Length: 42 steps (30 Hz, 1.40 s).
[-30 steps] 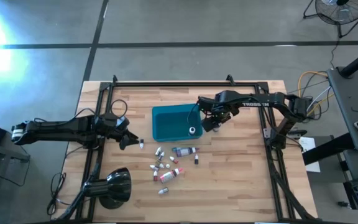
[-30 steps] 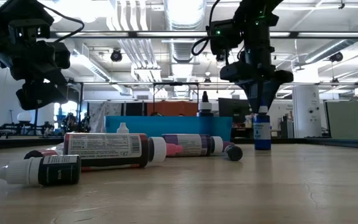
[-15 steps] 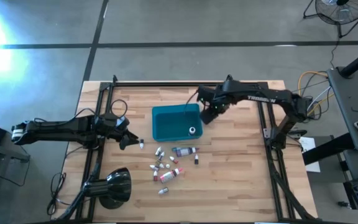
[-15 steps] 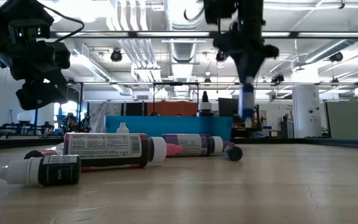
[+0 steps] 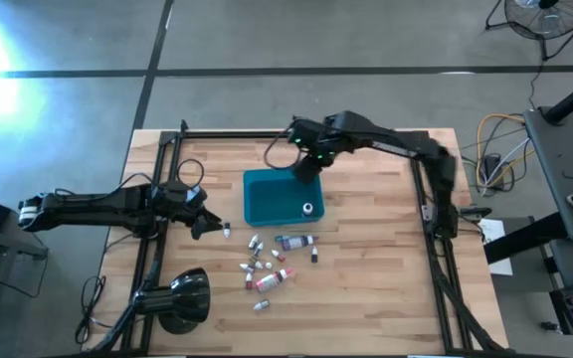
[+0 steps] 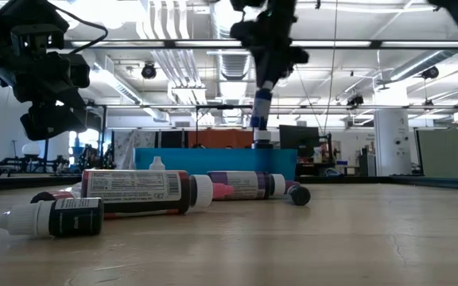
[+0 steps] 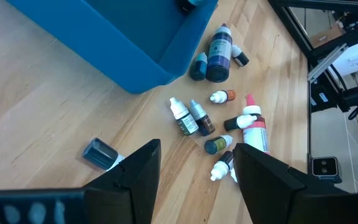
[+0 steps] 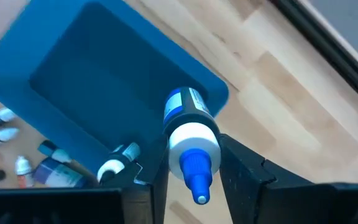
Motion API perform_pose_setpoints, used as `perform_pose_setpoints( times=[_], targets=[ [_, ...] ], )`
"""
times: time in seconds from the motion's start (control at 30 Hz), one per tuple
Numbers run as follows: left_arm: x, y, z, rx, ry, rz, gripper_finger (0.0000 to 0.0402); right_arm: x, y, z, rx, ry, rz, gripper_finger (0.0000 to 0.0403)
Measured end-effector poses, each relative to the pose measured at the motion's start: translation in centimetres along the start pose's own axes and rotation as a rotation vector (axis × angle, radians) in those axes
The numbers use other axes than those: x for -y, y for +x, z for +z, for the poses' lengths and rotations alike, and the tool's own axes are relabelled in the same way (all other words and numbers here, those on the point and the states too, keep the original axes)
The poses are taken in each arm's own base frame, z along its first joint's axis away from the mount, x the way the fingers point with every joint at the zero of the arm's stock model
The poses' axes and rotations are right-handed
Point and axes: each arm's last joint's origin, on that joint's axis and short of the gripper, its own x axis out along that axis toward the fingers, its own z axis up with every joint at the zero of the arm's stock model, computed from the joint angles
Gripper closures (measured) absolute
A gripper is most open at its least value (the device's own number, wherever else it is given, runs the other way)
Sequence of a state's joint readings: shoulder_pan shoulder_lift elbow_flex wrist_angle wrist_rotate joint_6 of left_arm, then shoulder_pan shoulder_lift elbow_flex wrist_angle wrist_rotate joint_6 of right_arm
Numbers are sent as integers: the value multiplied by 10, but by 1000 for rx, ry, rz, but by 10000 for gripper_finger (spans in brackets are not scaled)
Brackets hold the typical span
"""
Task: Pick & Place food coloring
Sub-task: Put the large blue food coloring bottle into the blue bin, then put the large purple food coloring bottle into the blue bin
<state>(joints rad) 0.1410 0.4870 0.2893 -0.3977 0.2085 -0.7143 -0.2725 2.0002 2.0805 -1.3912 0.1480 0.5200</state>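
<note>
Nearest you in the low view, the loose food coloring bottles (image 6: 137, 193) lie on their sides on the counter (image 6: 308, 238), long axes level with the wood and caps pointing different ways. One more small bottle (image 5: 227, 231) lies apart, just beside the left gripper (image 5: 199, 225), whose fingers (image 7: 135, 174) stand partly open and empty above the wood. If you bring that arm down carelessly, it could knock this bottle and send it rolling.

Farther back, the right gripper (image 8: 191, 168) hangs over the far corner of the teal bin (image 5: 267, 199), its fingers (image 8: 244, 171) pinching a blue bottle (image 8: 188, 124) by the cap. In the low view its long axis is close to upright, hanging below the fingers and well above the bin. One capped bottle (image 5: 308, 209) already stands in the bin.

Your main risk is the release point: the held bottle sits near the bin's far rim, so letting go there could drop it onto the wall or outside. From that height it may also bounce or topple the standing bottle.
</note>
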Motion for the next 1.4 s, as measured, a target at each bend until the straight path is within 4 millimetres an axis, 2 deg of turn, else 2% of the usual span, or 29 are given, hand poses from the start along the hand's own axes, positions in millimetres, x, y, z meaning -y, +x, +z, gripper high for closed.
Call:
perform_pose_setpoints(
  times=[0.13, 0.27, 0.5, 0.7, 1.0, 1.23, 1.4],
  targets=[
    [0, 0, 0, 0, 0, 1, 224, -5, 29, 14, -118, -55, -2, 299],
    [0, 0, 0, 0, 0, 0, 224, -5, 51, 24, -149, -88, -8, 299],
    [0, 0, 0, 0, 0, 1, 224, 4, 82, 33, -216, -78, 16, 298],
    [0, 0, 0, 0, 0, 1, 224, 3, 97, 37, -218, -99, 20, 295],
    [0, 0, 0, 0, -1, 1, 224, 3, 100, 37, -210, -114, -11, 230],
    [0, 0, 0, 0, -1, 1, 224, 4, 99, 38, -196, -117, -34, 212],
    [0, 0, 0, 0, -1, 1, 224, 9, 75, 38, -120, -140, -78, 212]
  ],
)
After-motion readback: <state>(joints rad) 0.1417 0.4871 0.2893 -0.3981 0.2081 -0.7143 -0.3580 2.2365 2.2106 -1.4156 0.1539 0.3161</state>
